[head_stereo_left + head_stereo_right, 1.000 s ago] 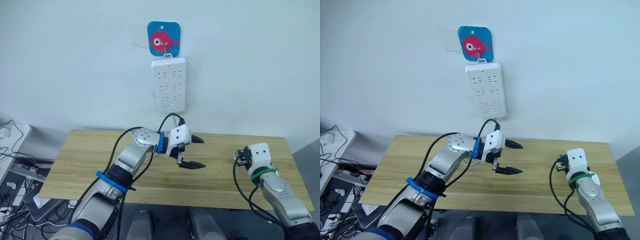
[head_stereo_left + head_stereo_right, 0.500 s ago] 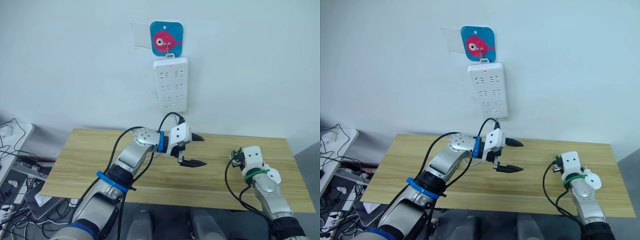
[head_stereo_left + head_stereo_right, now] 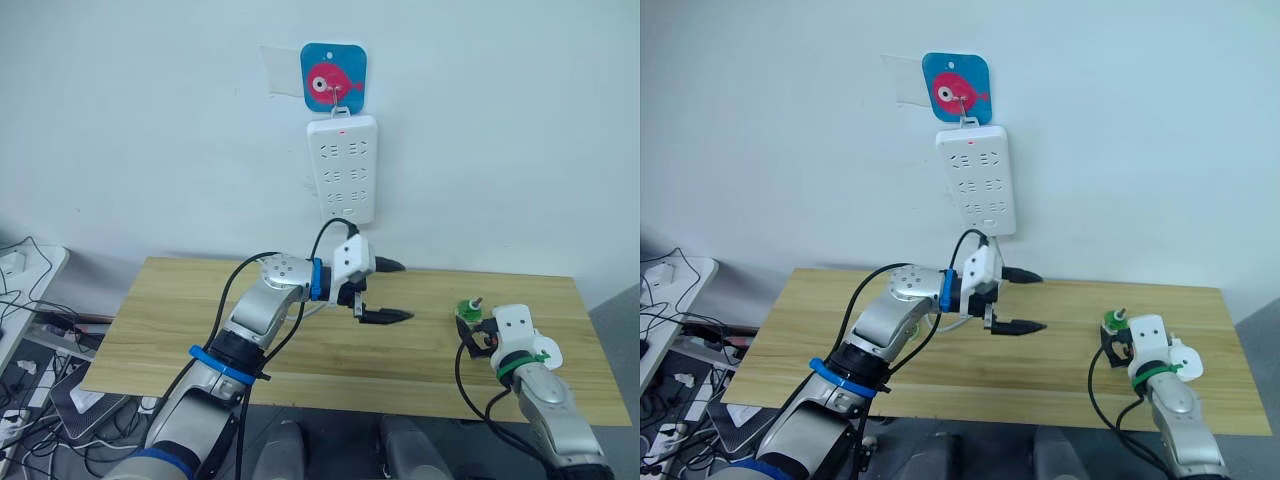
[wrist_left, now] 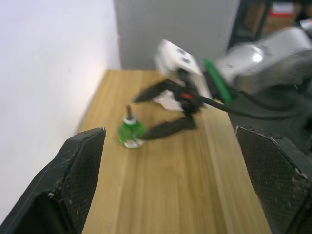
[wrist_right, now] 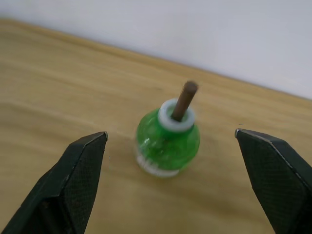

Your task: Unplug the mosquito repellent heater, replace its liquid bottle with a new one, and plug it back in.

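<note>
One small green liquid bottle [image 5: 167, 144] with brown wick, upright on the wooden table [image 3: 200, 330] between the spread, empty fingers of the right gripper [image 4: 163, 109] (left gripper [image 3: 380, 292] likewise spread, idle): advise closing squarely round the belly, clear of the wick.

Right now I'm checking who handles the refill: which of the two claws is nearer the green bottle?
The right claw: its open fingers sit right beside the green bottle on the table. The left claw hovers open, farther off.
</note>
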Action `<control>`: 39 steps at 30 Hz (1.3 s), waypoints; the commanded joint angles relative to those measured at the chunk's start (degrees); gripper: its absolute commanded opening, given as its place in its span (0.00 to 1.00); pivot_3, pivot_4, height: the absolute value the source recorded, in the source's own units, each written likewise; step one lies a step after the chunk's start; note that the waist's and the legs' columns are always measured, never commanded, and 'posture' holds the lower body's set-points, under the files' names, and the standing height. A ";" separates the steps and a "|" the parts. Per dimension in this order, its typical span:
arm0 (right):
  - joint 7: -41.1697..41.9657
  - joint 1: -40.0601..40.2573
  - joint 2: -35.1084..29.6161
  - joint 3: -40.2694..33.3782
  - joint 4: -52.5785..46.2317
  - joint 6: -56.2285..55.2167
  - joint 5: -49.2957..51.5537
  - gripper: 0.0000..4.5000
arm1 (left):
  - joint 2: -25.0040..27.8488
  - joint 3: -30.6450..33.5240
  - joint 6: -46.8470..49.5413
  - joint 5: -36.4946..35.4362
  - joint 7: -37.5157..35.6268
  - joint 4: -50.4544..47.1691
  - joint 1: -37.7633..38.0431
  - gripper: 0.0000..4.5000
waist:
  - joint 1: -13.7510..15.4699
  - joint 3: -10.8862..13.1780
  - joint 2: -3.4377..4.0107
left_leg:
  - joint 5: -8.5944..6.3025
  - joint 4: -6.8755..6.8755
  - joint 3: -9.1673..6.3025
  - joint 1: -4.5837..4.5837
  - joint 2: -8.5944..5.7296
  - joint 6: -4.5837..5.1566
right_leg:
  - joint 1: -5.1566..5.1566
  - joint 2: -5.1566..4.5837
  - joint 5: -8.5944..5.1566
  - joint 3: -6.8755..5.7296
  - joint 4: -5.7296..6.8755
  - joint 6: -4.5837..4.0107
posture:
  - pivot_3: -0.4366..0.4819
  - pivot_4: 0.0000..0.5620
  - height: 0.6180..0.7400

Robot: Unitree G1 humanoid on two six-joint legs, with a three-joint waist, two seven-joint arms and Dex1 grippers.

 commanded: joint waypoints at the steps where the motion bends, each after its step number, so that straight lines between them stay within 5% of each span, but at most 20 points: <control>1: 2.64 4.73 -1.08 -1.52 -11.44 5.56 2.70 0.99 | 0.31 4.87 -0.10 -2.45 3.89 -4.09 2.50 1.00 | -0.03 0.00 0.00 | 0.00 0.00 0.01 0.02 0.01 0.00 | 0.00 0.00 0.00 0.01 0.01 0.00 | 0.47 0.28 1.00; 8: 7.96 4.90 -3.35 -0.10 -24.36 13.61 5.74 0.99 | 2.97 15.06 -1.63 -2.06 16.44 -10.37 11.39 1.00 | -0.27 -0.01 -0.01 | 0.00 -0.02 0.01 0.17 0.06 0.00 | 0.08 0.03 -0.02 0.04 0.07 -0.01 | 0.48 0.30 1.00; 18: 20.22 -14.33 -3.04 10.93 -20.64 16.43 7.62 0.99 | 0.25 23.80 -5.30 -4.18 28.55 -20.14 33.31 1.00 | 1.04 0.04 -0.19 | -0.01 -0.04 -0.04 0.21 0.05 0.00 | 0.16 -0.01 -0.02 -0.02 -0.01 -0.02 | 0.57 0.31 1.00; 25: 28.61 -21.82 -4.48 13.85 -19.00 17.03 9.15 0.99 | -3.68 26.47 -15.31 1.79 37.69 -19.24 45.64 1.00 | 2.30 0.07 -0.33 | -0.06 -0.11 -0.15 0.22 0.02 -0.01 | 0.39 -0.10 -0.02 -0.16 -0.41 -0.03 | 0.61 0.35 1.00; 30: 33.67 -25.19 -5.66 16.91 -17.60 17.81 9.08 0.99 | -4.91 28.89 -20.00 2.32 41.39 -11.88 46.81 1.00 | 2.82 0.32 -0.65 | -0.08 -0.21 -0.21 0.47 0.03 0.01 | 0.70 -0.10 -0.02 -0.26 -0.59 -0.03 | 0.63 0.39 1.00; 39: 34.13 -30.37 -3.79 20.29 -16.68 21.90 8.58 0.99 | -4.73 28.37 -32.92 4.95 41.70 11.67 37.55 1.00 | 3.26 1.31 -1.16 | -0.09 -0.29 -0.30 0.52 0.03 0.02 | 0.83 -0.11 -0.01 -0.40 -0.73 -0.04 | 0.61 0.47 1.00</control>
